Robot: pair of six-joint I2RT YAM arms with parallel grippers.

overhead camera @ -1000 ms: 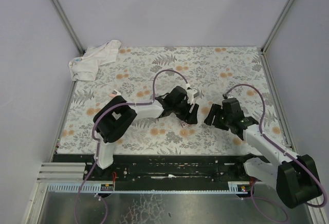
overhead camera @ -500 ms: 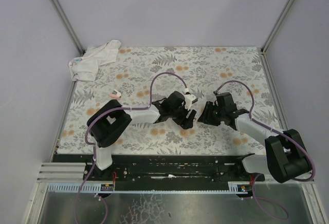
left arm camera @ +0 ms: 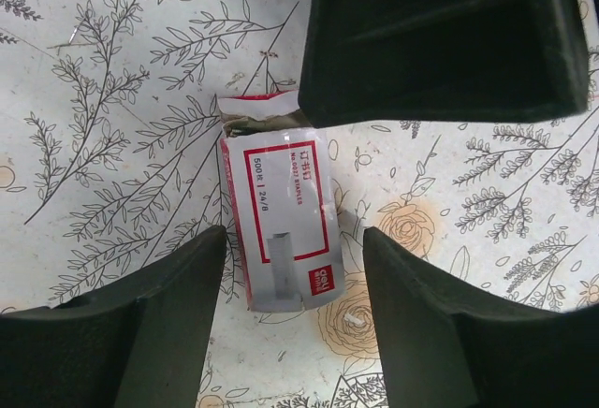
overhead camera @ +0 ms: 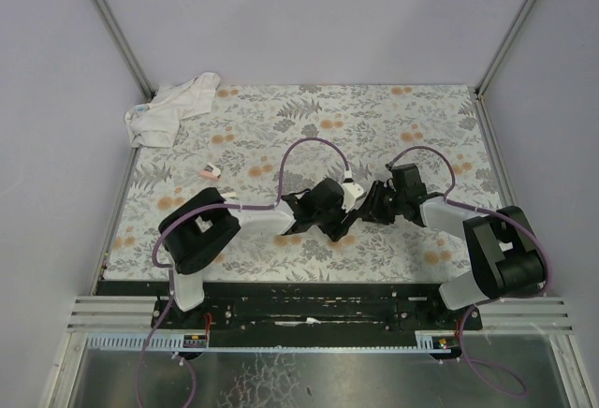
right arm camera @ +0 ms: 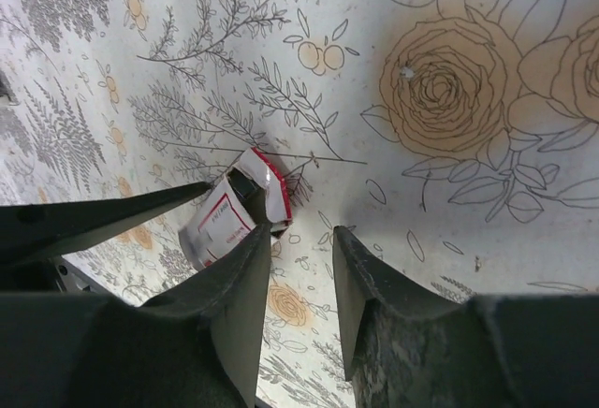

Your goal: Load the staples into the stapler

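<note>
Pale lilac walls point(overhead camera: 309, 15) enclose the desk point(overhead camera: 281, 113), covered in a grey-and-orange floral print. Aluminium posts point(overhead camera: 112, 26) rise from its far corners; a white cloth point(overhead camera: 173, 109) lies crumpled far left.

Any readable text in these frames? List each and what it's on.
All of it is on the staple box, seen in the left wrist view:
"500", then one unclear character
"24/8": last digit uncertain
"STAPLES": end of a small line whose start is blurred
Chinese characters above that: too blurred to read
Small red logo: unreadable
Nothing readable in the other views.
</note>
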